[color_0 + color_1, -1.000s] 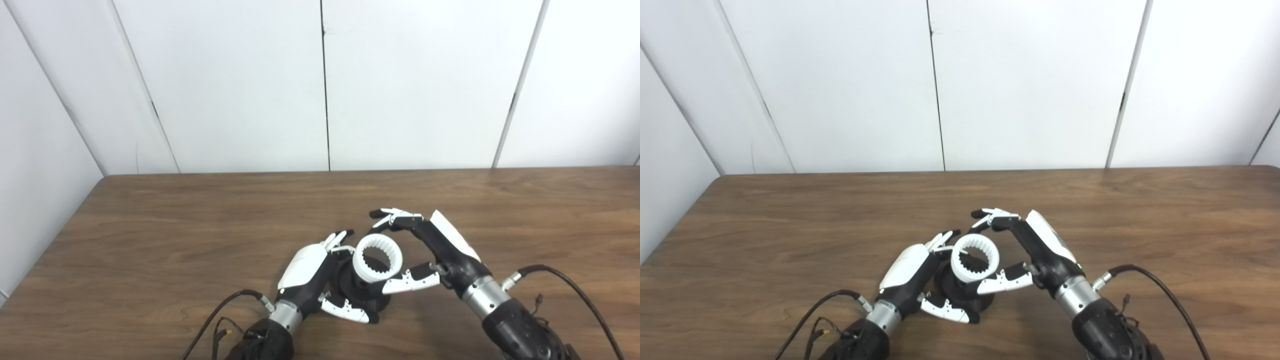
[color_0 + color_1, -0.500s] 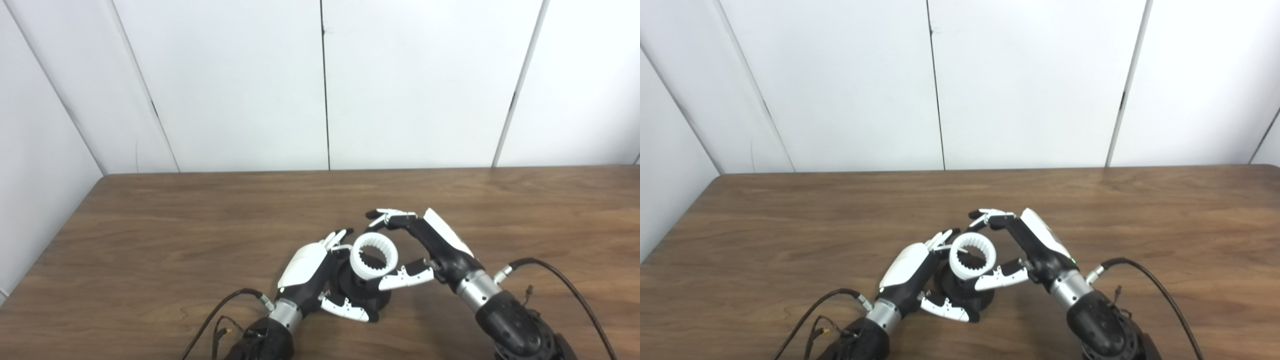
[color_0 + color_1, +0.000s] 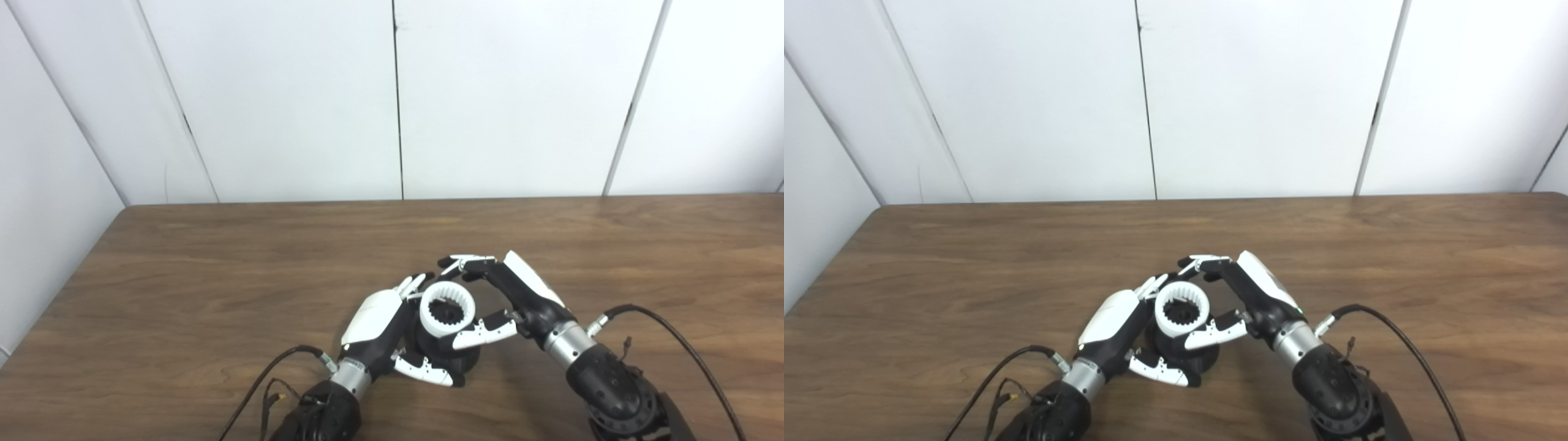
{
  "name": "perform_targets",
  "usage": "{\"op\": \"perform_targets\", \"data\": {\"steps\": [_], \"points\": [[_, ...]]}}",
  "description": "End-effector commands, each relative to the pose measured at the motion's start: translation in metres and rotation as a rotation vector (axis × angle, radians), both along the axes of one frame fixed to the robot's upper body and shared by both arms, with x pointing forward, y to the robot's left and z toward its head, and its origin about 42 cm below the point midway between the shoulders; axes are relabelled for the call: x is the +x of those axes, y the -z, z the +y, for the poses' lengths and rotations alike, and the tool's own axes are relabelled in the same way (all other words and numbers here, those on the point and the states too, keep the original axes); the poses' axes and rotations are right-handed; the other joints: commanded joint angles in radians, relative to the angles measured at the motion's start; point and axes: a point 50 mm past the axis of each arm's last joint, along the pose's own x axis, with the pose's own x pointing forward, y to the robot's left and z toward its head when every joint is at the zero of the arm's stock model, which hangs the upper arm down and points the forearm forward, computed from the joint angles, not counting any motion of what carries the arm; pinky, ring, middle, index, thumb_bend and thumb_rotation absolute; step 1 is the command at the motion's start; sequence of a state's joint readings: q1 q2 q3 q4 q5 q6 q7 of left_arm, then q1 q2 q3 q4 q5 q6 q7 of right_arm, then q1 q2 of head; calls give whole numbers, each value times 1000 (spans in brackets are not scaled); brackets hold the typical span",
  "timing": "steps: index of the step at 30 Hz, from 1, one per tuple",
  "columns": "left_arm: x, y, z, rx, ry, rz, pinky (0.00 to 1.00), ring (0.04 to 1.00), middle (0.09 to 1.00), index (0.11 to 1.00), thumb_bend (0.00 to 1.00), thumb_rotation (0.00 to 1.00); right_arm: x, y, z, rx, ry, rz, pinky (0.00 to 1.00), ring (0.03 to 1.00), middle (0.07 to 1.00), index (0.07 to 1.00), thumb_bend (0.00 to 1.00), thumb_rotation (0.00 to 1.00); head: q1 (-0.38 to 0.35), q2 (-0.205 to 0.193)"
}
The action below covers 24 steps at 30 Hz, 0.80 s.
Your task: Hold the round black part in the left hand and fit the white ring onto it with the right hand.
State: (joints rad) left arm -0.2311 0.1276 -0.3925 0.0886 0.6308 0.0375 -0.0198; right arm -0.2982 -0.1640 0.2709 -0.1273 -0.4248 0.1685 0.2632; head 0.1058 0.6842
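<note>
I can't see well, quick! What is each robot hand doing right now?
Left hand: shut on the black part.
Right hand: shut on the white ring, with fingers behind it and thumb in front.

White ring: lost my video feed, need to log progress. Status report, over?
Left hand shut on round black part, resting on table. Right hand shut on white ring, ring atop the part, seating unconfirmed. Nothing in the way.

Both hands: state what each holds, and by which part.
Left hand grips the round black part by its side. Right hand pinches the toothed white ring across its outer rim.
</note>
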Motion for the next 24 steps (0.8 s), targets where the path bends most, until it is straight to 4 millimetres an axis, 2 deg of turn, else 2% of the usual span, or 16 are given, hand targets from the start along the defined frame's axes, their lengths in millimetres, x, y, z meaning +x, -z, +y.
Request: {"op": "perform_targets", "data": {"steps": [1, 11, 24], "points": [[3, -8, -5, 7, 22, -25, 978, 1000, 986, 593, 978, 304, 6, -13, 9, 9, -20, -65, 796, 875, 823, 481, 523, 141, 0, 0], [3, -9, -3, 11, 21, -24, 982, 1000, 989, 593, 969, 300, 3, 2, 5, -19, -14, -46, 804, 885, 826, 481, 523, 141, 3, 6], [2, -12, -2, 16, 19, -25, 969, 1000, 984, 591, 972, 299, 0, 9, -4, -39, -8, -37, 799, 883, 830, 481, 522, 141, 0, 10]]}}
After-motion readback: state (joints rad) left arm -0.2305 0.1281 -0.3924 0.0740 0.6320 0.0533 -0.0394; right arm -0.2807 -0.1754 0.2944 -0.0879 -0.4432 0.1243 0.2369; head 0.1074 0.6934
